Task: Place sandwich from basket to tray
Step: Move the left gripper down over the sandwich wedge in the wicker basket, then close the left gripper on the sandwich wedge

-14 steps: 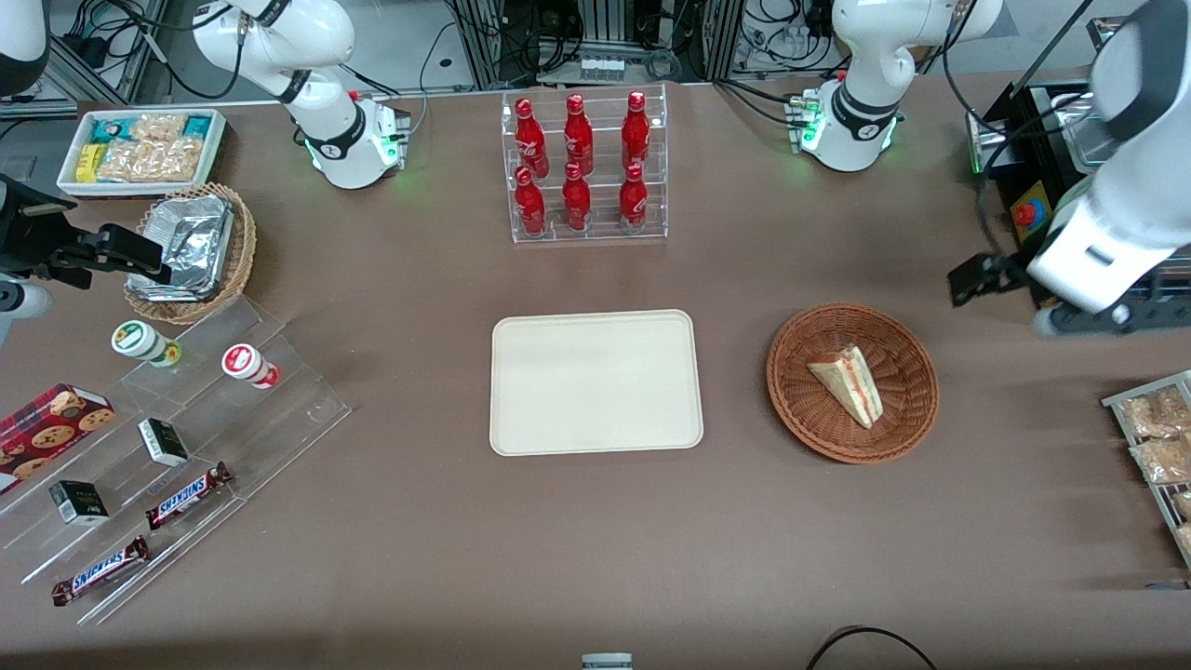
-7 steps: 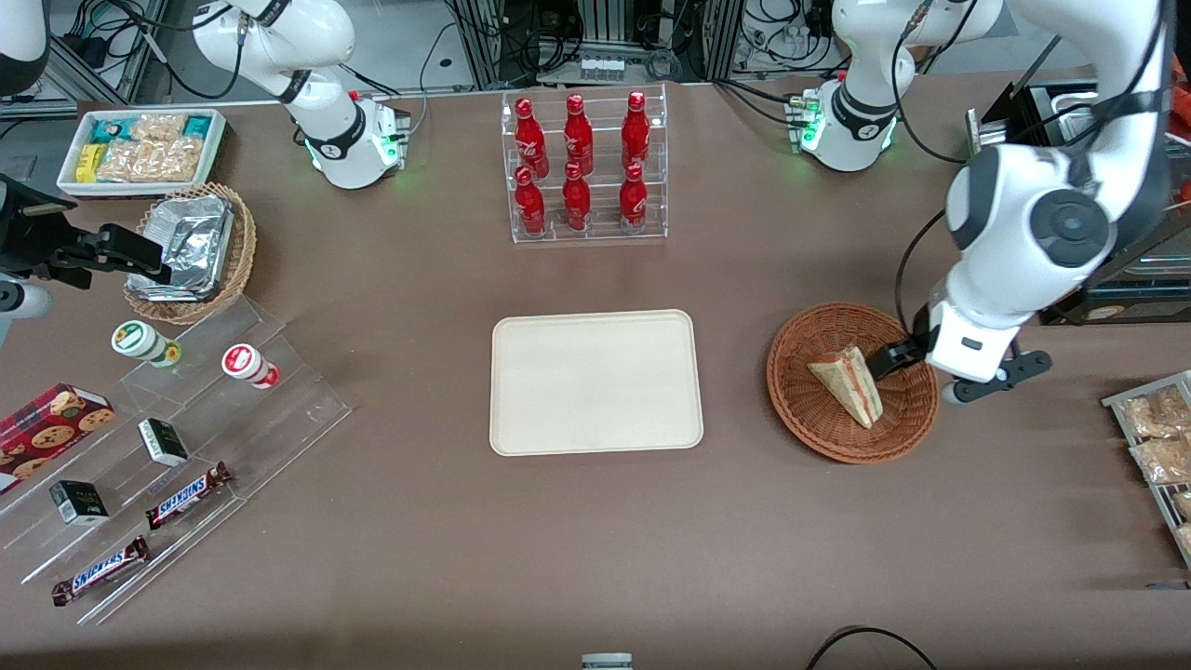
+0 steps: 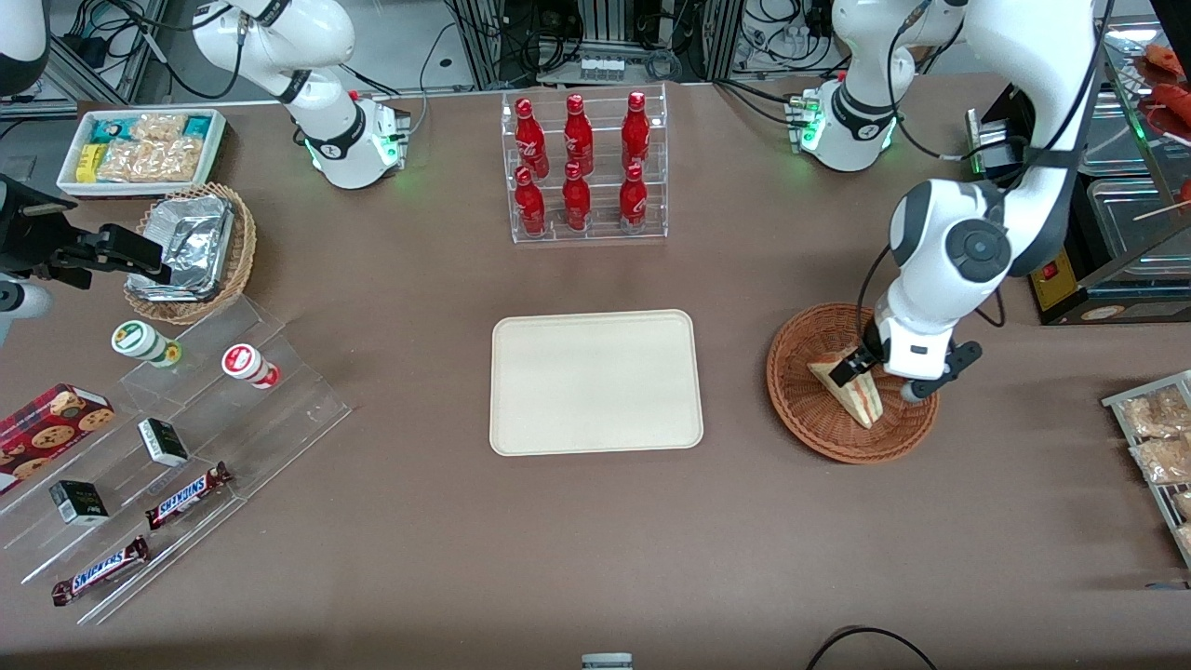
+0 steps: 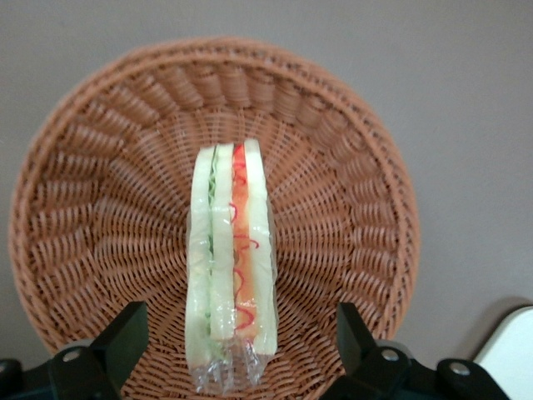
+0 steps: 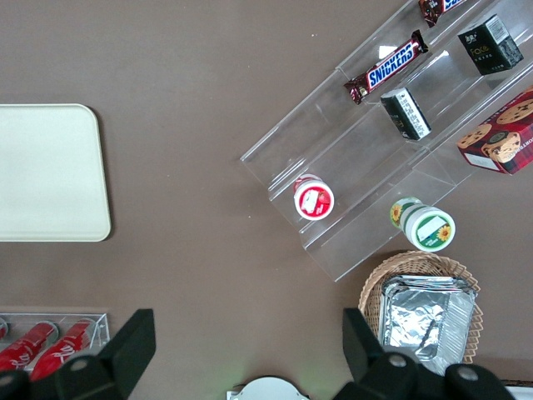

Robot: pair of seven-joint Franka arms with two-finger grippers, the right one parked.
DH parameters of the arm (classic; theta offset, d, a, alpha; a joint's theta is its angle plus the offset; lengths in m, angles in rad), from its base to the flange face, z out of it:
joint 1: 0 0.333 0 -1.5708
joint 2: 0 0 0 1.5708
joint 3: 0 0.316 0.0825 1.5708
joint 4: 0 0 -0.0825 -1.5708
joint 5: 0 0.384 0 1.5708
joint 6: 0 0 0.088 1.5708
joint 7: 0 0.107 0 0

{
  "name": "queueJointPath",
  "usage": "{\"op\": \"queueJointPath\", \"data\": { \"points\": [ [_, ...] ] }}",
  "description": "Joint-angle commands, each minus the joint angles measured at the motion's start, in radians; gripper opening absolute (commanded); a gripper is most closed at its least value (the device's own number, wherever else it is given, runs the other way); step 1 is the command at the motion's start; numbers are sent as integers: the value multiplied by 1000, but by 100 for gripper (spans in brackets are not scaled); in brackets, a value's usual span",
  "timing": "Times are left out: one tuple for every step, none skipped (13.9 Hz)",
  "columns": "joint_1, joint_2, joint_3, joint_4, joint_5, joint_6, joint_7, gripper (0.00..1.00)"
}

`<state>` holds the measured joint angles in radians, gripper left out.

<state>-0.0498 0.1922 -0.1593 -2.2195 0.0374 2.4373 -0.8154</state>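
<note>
The sandwich (image 3: 862,398), a wrapped wedge of white bread with red-orange and green filling, lies in the round reddish-brown wicker basket (image 3: 819,435). My left gripper (image 3: 858,367) hangs just above the sandwich's wide end, open, with nothing held. In the left wrist view the sandwich (image 4: 230,267) stands on edge in the basket (image 4: 100,192), and the gripper (image 4: 240,321) straddles its wrapped end, one black fingertip (image 4: 129,327) on each side and clear of it. The cream tray (image 3: 595,381) lies bare beside the basket, toward the parked arm; its corner also shows as the tray (image 5: 46,171) in the right wrist view.
A clear rack of red bottles (image 3: 584,167) stands farther from the camera than the tray. A stepped acrylic stand with snacks (image 3: 177,447), a foil-filled basket (image 3: 191,251) and a white snack bin (image 3: 140,149) sit at the parked arm's end. A packet tray (image 3: 1158,437) lies at the working arm's end.
The left arm swung in from the working arm's end of the table, and its open gripper came down over the sandwich in the basket. Sandwich, basket and tray stayed put.
</note>
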Motion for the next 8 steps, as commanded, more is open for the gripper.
{"op": "queueJointPath", "data": {
  "points": [
    [-10,32,1,-3,19,14,-24,100],
    [-10,36,1,-9,22,14,-25,100],
    [-10,44,1,-8,22,14,-25,100],
    [-10,55,1,-8,22,15,-25,100],
    [-10,65,1,-5,24,15,-22,98],
    [-10,72,1,-2,25,15,-18,88],
    [-10,78,1,-2,32,12,-19,56],
    [-10,75,1,0,32,6,-25,31]
  ]
}}
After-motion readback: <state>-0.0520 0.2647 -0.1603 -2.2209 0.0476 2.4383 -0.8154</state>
